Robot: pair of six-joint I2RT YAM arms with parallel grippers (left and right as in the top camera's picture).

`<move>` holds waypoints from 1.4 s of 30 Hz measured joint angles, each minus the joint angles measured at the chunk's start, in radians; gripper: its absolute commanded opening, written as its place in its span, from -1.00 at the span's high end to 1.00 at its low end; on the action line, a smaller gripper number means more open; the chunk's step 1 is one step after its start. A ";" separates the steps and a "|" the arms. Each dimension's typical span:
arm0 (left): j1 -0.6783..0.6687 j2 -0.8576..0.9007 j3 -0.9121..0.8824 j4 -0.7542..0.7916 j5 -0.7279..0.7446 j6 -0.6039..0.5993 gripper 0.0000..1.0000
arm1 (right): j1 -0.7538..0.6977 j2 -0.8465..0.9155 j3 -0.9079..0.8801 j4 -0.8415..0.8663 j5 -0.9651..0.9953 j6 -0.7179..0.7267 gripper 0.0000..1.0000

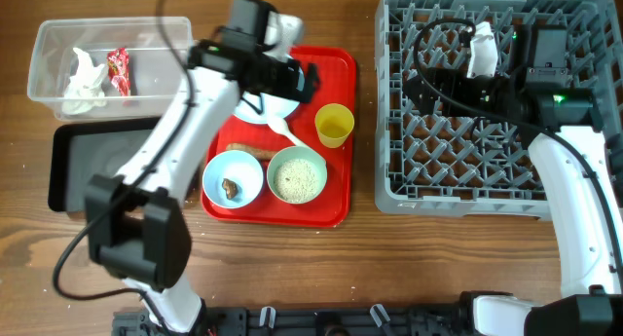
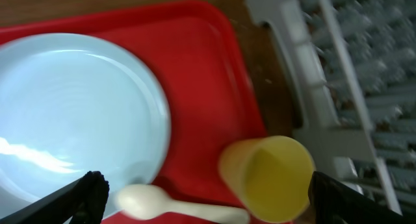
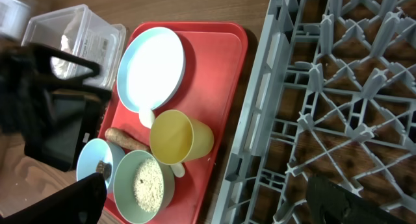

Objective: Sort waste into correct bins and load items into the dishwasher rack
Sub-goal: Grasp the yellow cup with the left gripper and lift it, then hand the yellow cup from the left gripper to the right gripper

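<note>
The pale blue plate [image 1: 268,110], white spoon [image 1: 282,131], yellow cup [image 1: 334,124], blue bowl [image 1: 232,178] with a brown lump, mint bowl of rice [image 1: 297,175] and orange-brown food piece [image 1: 243,149] sit on the red tray [image 1: 331,195]. My left gripper [image 1: 307,83] is open and empty above the tray's far side. In the left wrist view it [image 2: 211,201] spans the spoon [image 2: 169,204] and cup [image 2: 270,175], beside the plate [image 2: 71,113]. My right gripper [image 1: 421,88] is open and empty over the grey rack [image 1: 467,161].
The clear tub [image 1: 49,83] at the far left holds the white napkin [image 1: 86,83] and red wrapper [image 1: 119,68]. The black tray [image 1: 92,166] lies in front of it. The left arm crosses over the tray's left part. The rack's left wall stands close to the red tray.
</note>
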 measured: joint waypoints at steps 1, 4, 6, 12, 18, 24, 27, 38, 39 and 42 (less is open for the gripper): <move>-0.024 0.015 -0.001 0.003 0.015 0.011 -0.99 | 0.000 0.000 0.000 0.000 0.000 0.000 -0.99; -0.087 0.077 -0.001 0.011 0.040 0.034 -0.99 | 0.000 0.000 0.000 0.000 0.000 0.000 -1.00; -0.107 0.107 -0.001 0.009 0.038 0.037 -0.92 | 0.000 0.000 0.000 -0.002 0.000 0.000 -0.99; -0.124 0.167 -0.008 -0.009 -0.013 0.044 -0.57 | 0.000 0.000 0.000 -0.008 0.000 0.000 -1.00; -0.124 0.168 -0.008 -0.006 -0.024 0.051 -0.01 | 0.000 0.000 0.000 -0.009 0.000 0.000 -0.99; -0.124 0.216 -0.008 -0.001 -0.028 0.034 0.92 | 0.000 0.000 0.000 -0.014 0.000 0.015 -0.99; -0.123 0.220 -0.009 -0.001 -0.034 0.032 0.92 | 0.000 0.000 0.000 -0.015 0.000 0.027 -1.00; 0.176 0.039 -0.006 -0.001 0.628 -0.077 0.92 | 0.034 0.066 0.003 0.206 -0.282 -0.002 -0.95; 0.199 0.039 -0.006 -0.002 0.700 -0.077 0.92 | 0.041 0.083 0.003 0.226 -0.332 -0.016 -0.95; 0.237 0.039 -0.006 -0.003 0.904 -0.077 0.92 | 0.060 0.145 0.003 0.322 -0.519 -0.068 -0.94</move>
